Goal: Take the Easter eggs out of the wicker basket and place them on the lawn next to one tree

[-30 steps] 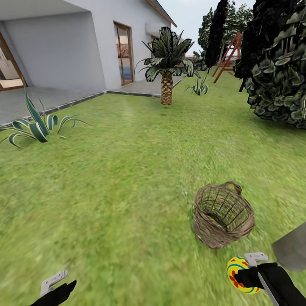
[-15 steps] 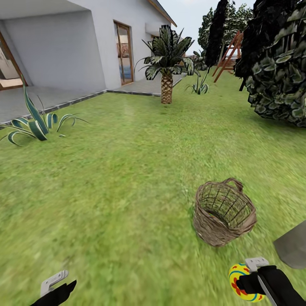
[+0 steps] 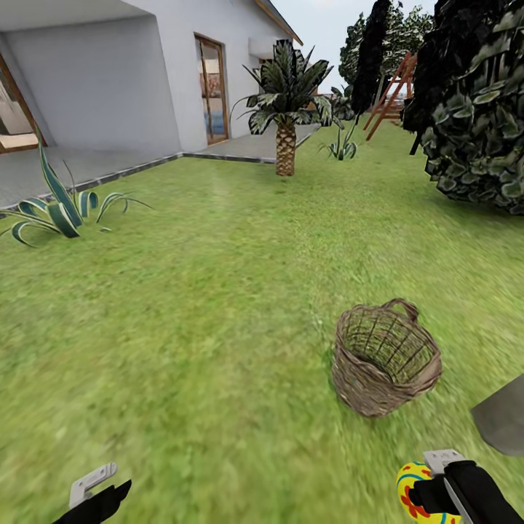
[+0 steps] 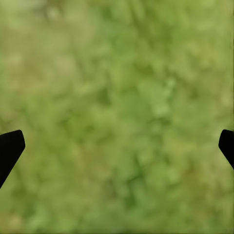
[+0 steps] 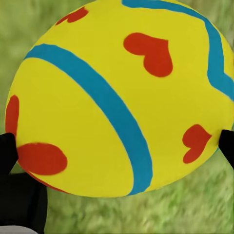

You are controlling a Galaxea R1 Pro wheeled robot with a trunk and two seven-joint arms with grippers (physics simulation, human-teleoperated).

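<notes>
The right gripper point(image 3: 429, 498) pinches a yellow Easter egg point(image 5: 117, 97) across its belly, near the wicker basket point(image 3: 386, 360) on the lawn point(image 3: 182, 327) — likely light, smooth, slippery — while the left gripper point(image 4: 117, 146) stands wide, empty.

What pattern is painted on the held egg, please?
Yellow egg with blue bands and red marks; clearest in the right wrist view.

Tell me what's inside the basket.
Through the basket's open top, only weave and grass show; no egg visible. Its near wall hides the bottom. One egg is in the right claw.
</notes>
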